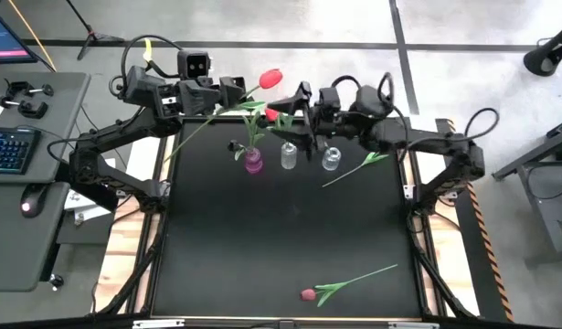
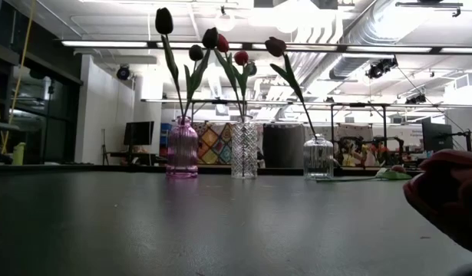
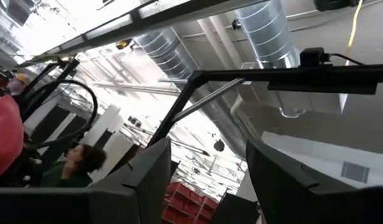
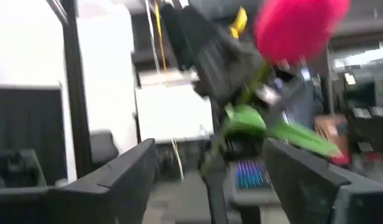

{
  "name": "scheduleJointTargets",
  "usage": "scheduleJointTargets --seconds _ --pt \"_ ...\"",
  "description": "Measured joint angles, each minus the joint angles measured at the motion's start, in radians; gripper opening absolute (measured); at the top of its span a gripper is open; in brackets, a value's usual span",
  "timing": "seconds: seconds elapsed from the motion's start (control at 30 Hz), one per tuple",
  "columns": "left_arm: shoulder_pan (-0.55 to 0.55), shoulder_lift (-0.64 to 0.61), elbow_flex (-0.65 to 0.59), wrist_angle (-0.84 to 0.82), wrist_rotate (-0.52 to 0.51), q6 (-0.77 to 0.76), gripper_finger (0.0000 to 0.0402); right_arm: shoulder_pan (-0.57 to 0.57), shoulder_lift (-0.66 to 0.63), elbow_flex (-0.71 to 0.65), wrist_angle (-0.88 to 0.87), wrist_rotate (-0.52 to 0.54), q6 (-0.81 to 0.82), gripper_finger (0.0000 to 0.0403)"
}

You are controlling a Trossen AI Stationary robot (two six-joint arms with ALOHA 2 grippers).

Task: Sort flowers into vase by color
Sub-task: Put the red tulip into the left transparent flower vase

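A red tulip [image 1: 271, 78] is held high over the table's far edge, its long stem [image 1: 198, 130] slanting toward the left edge. My left gripper [image 1: 233, 94] sits at mid-stem, tipped up at the ceiling [image 3: 208, 149]. My right gripper [image 1: 294, 102] faces it from the right, open; the tulip head [image 4: 300, 28] and leaves show ahead of its fingers [image 4: 208, 144], untouched. Three vases stand on their bases in a row: pink [image 1: 253, 164] with dark tulips [image 2: 164, 19], a clear middle one [image 1: 289, 157] with red heads [image 2: 241, 57], and a clear right one [image 1: 331, 160] with one maroon tulip [image 2: 275, 46]. My left gripper has the red tulip by the middle of its stem [image 1: 224, 105]. The gripper's own body covers the place of contact in the high view, and no stem shows between the fingers [image 3: 160, 162] in the wrist view. The tulip is lifted clear, slanted, head toward the right arm.
A pink tulip [image 1: 308, 294] lies on the black table near its near edge, stem pointing right; it looms blurred in the low view [image 2: 450, 199]. Another green stem with a leaf [image 1: 354, 171] lies right of the vases. A desk with a keyboard [image 1: 6, 146] stands left of the table.
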Motion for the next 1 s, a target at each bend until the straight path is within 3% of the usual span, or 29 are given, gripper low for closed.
scheduleJointTargets --seconds 0.13,0.37,0.53,0.83,1.0 --pt "0.0 0.0 0.0 -0.001 0.0 0.0 0.0196 0.003 0.066 0.003 0.16 0.014 0.05 0.0298" --pt "-0.016 0.0 0.001 -0.054 0.021 0.042 0.0196 -0.003 0.116 0.001 0.345 0.057 0.113 0.0291" --pt "-0.022 0.001 0.001 -0.155 0.022 0.132 0.0196 0.002 0.123 0.001 0.358 0.062 0.119 0.0284" --pt "-0.035 0.034 0.001 -0.152 0.024 0.151 0.0196 0.003 0.121 0.001 0.36 0.121 0.123 0.0279" --pt "-0.039 0.061 0.001 -0.148 0.025 0.166 0.0196 0.005 0.121 0.001 0.333 0.13 0.127 0.0237"
